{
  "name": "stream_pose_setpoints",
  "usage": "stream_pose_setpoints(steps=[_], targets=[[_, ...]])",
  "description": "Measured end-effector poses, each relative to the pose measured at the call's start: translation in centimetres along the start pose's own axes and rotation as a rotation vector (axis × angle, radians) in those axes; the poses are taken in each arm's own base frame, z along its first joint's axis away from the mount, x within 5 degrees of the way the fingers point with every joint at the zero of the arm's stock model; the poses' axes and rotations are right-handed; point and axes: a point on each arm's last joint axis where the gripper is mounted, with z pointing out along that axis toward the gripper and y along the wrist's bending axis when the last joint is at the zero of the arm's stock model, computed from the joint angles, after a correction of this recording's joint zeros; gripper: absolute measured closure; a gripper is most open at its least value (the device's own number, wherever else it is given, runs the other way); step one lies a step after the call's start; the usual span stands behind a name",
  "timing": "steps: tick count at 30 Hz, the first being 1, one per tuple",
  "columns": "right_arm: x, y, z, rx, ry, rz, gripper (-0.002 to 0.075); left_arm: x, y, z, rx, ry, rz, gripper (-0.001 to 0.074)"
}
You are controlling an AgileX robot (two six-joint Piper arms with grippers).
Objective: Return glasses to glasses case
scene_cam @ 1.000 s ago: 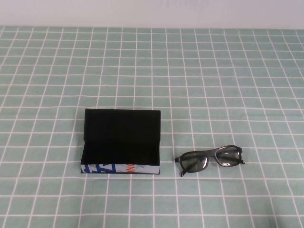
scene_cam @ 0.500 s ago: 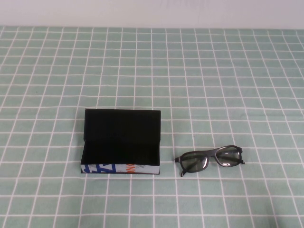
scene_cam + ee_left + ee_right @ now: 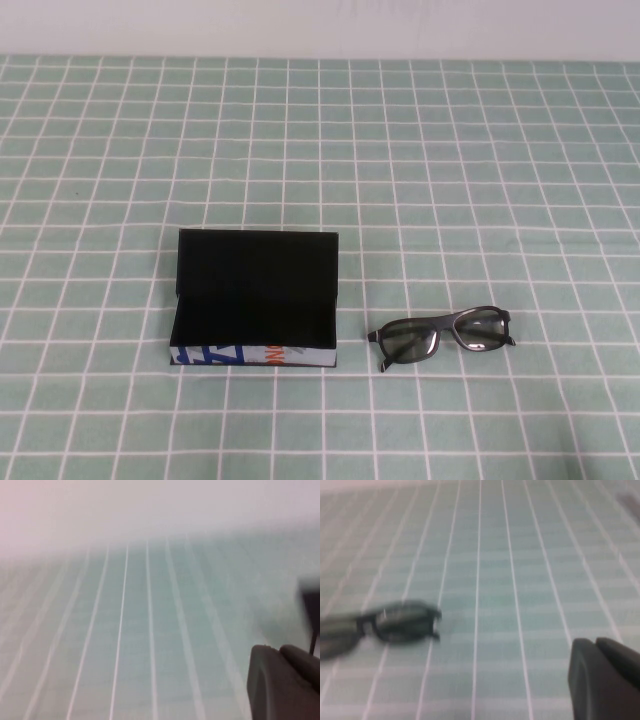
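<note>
The tabletop (image 3: pixel 480 150) is covered by a pale green cloth with a white grid, and it fills the high view up to a plain light wall at the far edge.

The glasses case (image 3: pixel 255 300) sits on the cloth with its lid swung up and standing at the far side. Its black-lined interior holds nothing. The white front wall, printed in blue and orange, faces the robot.

The glasses (image 3: pixel 441 337) lie on the cloth to the right of the glasses case, near it but not touching, level with the front part of the case. The lenses are dark and tinted; the frame sits slightly askew, the end farther from the case lying a little farther from the robot.

Neither arm appears in the high view. The right hand (image 3: pixel 602 680) shows in its own wrist view only as a dark rounded body at the frame corner, hanging above the cloth with the glasses (image 3: pixel 380 627) well clear of it. Its fingers are pressed together and hold nothing. The left hand (image 3: pixel 280 682) shows likewise as a dark body well above bare cloth, with a dark edge at the frame's side that cannot be identified. Its fingers are together.
</note>
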Motion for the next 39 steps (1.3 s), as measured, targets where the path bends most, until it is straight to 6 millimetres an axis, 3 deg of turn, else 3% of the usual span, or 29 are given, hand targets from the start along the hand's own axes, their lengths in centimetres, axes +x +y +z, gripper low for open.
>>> stream_pose_setpoints(steps=[8, 24, 34, 39], targets=[[-3.4, 0.1, -0.6, -0.011, -0.379, -0.002, 0.0739, -3.9, -0.4, -0.9, 0.052, -0.44, -0.05, 0.0737], [-5.8, 0.2, -2.0, -0.02, -0.684, -0.002, 0.0739, -5.1, -0.5, -1.6, 0.08, -0.592, -0.08, 0.0737], [-9.2, 0.4, -6.1, -0.038, -1.198, 0.003, 0.0739, -8.5, -0.3, -4.0, 0.141, -0.906, -0.178, 0.0737], [-13.9, 1.1, -9.8, -0.094, -1.319, 0.049, 0.0739, -12.9, 0.3, -6.4, 0.132, -1.016, -0.178, 0.0737]])
